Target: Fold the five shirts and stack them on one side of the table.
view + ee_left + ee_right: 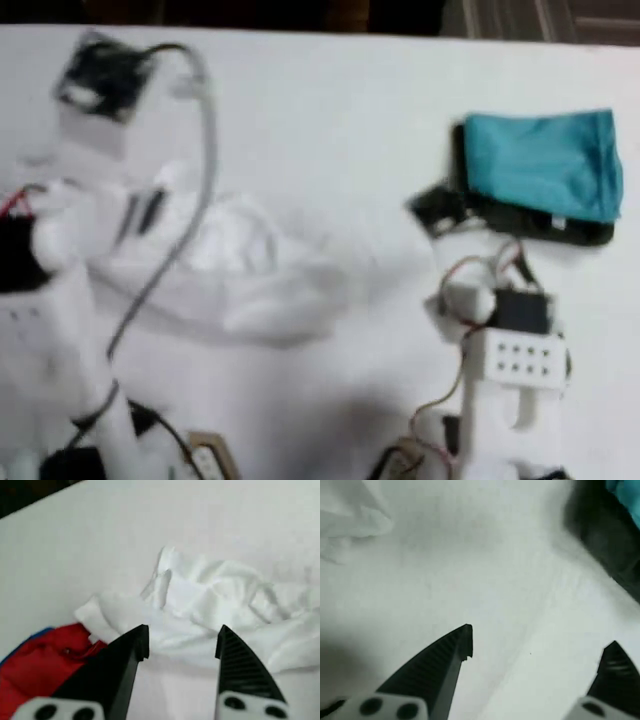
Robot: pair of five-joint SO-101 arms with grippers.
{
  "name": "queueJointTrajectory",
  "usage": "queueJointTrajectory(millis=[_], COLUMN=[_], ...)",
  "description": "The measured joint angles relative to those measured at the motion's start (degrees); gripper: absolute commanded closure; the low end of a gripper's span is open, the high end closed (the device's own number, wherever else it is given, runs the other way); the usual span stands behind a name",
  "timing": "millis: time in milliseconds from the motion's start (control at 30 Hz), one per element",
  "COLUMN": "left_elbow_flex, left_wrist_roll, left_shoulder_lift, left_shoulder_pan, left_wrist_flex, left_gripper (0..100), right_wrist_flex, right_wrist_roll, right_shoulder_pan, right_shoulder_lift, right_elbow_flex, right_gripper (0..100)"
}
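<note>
A crumpled white shirt (240,270) lies left of the table's middle. In the left wrist view my left gripper (182,642) hangs open just above the near edge of the white shirt (210,605), holding nothing. Beside it lies a red shirt (35,665) with a strip of blue at its edge. A folded teal shirt (545,165) rests on a folded black shirt (530,222) at the back right. My right gripper (540,650) is open over bare tabletop, with the black shirt (605,535) a short way beyond it.
The left arm (60,250) and its grey cable (200,150) stand over the table's left side. The right arm (505,350) stands at the front right. Bare white table (340,110) stretches across the back and middle.
</note>
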Motion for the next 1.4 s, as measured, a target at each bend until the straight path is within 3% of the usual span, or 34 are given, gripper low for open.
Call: queueJointTrajectory(millis=[233, 433, 567, 967, 1267, 1333, 1400], left_elbow_flex=[18.29, 23.82, 23.82, 23.82, 24.00, 24.00, 24.00], left_wrist_roll=[-5.54, -7.82, -7.82, -7.82, -7.82, -7.82, -7.82], left_shoulder_lift=[0.00, 0.00, 0.00, 0.00, 0.00, 0.00, 0.00], left_shoulder_pan=[-17.93, -24.62, -26.46, -26.64, -26.64, -26.64, -26.64], left_wrist_flex=[-10.37, -12.84, -12.84, -12.84, -12.84, -12.84, -12.84], left_gripper=[76, 76, 76, 76, 76, 76, 76], right_wrist_flex=[-6.59, -10.73, -14.86, -20.57, -22.59, -23.82, -24.09], right_wrist_roll=[-5.63, -7.74, -7.74, -10.11, -10.11, -10.11, -10.11], right_shoulder_pan=[-18.64, -35.16, -41.85, -43.96, -47.12, -46.42, -44.48], right_shoulder_lift=[2.11, 12.04, 17.23, 39.65, 53.10, 55.65, 57.76], right_elbow_flex=[0.00, 0.00, 0.00, -14.42, -16.79, -17.23, -18.99], right_gripper=[61.1, 61.0, 60.9, 60.9, 61.5, 66.4, 79.4])
